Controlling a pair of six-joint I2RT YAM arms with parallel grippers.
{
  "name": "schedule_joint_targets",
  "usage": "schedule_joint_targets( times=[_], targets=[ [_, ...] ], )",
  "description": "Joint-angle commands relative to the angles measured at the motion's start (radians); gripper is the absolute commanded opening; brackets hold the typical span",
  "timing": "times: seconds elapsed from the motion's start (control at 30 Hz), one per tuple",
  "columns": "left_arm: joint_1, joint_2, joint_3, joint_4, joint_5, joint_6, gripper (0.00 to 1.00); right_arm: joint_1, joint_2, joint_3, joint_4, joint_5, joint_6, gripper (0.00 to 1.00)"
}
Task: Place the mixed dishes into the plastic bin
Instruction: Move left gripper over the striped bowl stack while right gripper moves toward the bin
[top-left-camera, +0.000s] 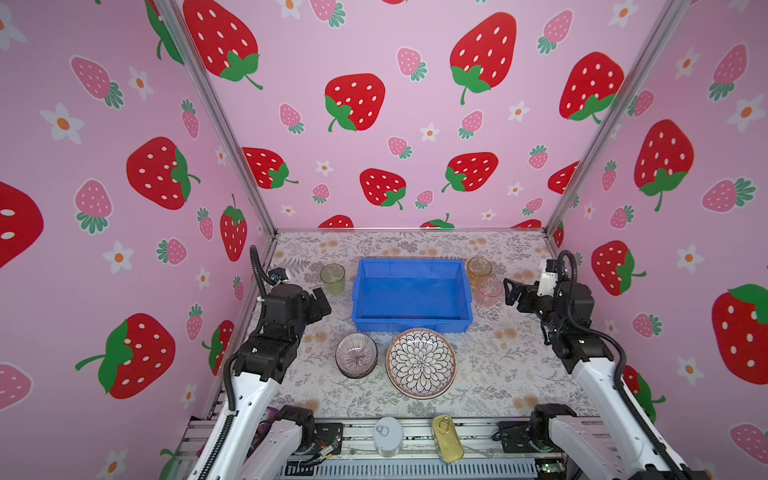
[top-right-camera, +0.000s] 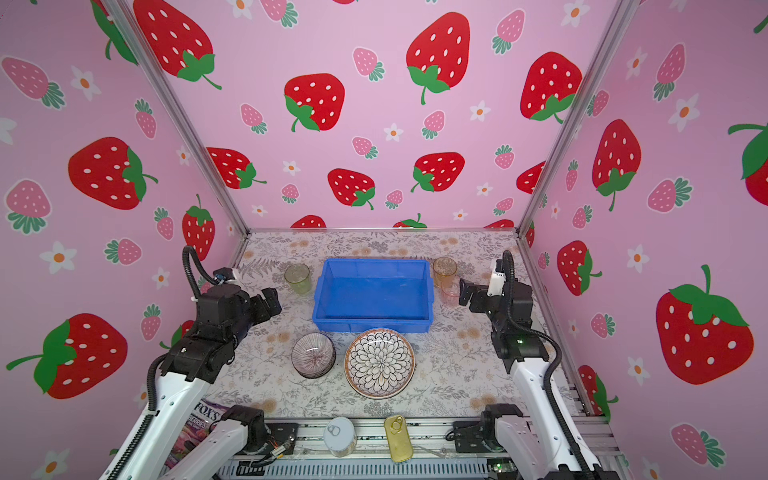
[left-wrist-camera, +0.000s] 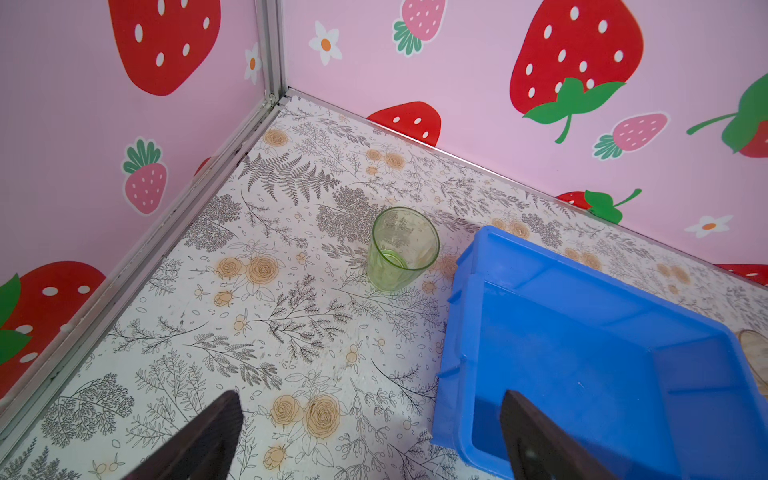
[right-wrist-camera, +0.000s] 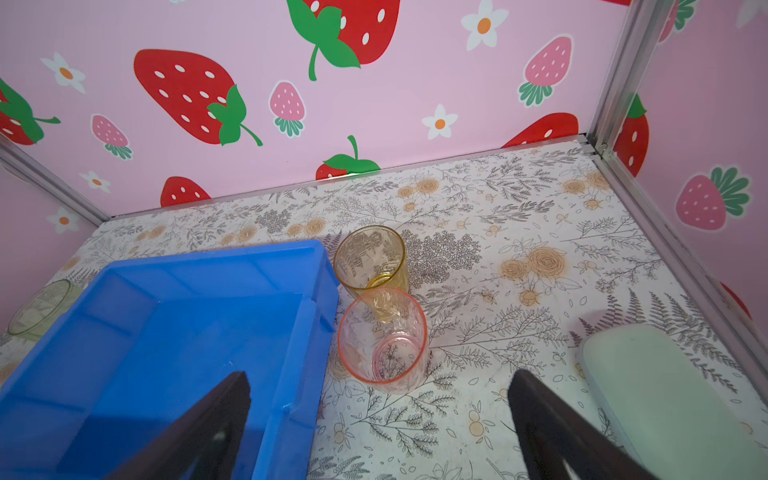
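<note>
White arm links (top-left-camera: 249, 399), black joint housings (top-left-camera: 282, 305), black corrugated cables (top-left-camera: 254, 266), dark tapered tool fingers (left-wrist-camera: 208, 440)

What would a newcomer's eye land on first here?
First the loud strawberry-print walls, then the empty bright-blue bin mid-table. In front of it sit the petal-patterned plate and, to its left, the purple-striped bowl. A green tumbler stands left of the bin, an amber tumbler and a pink tumbler on its right.

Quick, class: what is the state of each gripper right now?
Left gripper: open, holding nothing.
Right gripper: open, holding nothing.
</note>
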Motion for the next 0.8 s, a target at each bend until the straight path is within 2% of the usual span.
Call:
schedule_joint_targets(
  times=[0.0,0.13,0.27,0.47,0.63,0.77],
  targets=[
    [-0.001,0.016,0.082,-0.067,-0.014,0.002,0.99,0.005,0.020,0.020,-0.057,-0.029,-0.033,1.00],
    [-0.001,0.069,0.177,-0.193,-0.034,0.002,0.99,0.041,0.026,0.024,-0.056,-0.031,-0.043,0.98],
    [-0.001,0.115,0.249,-0.341,-0.033,-0.033,0.99,0.116,0.087,0.071,-0.090,0.024,-0.053,0.97],
    [-0.001,0.142,0.251,-0.494,0.131,-0.152,1.00,0.282,0.187,0.206,-0.201,0.151,-0.054,0.97],
    [-0.004,0.145,0.212,-0.547,0.311,-0.201,0.95,0.402,0.264,0.280,-0.276,0.197,-0.043,0.97],
    [-0.030,0.117,0.174,-0.582,0.344,-0.231,0.90,0.456,0.299,0.287,-0.269,0.200,-0.053,0.95]
  ],
)
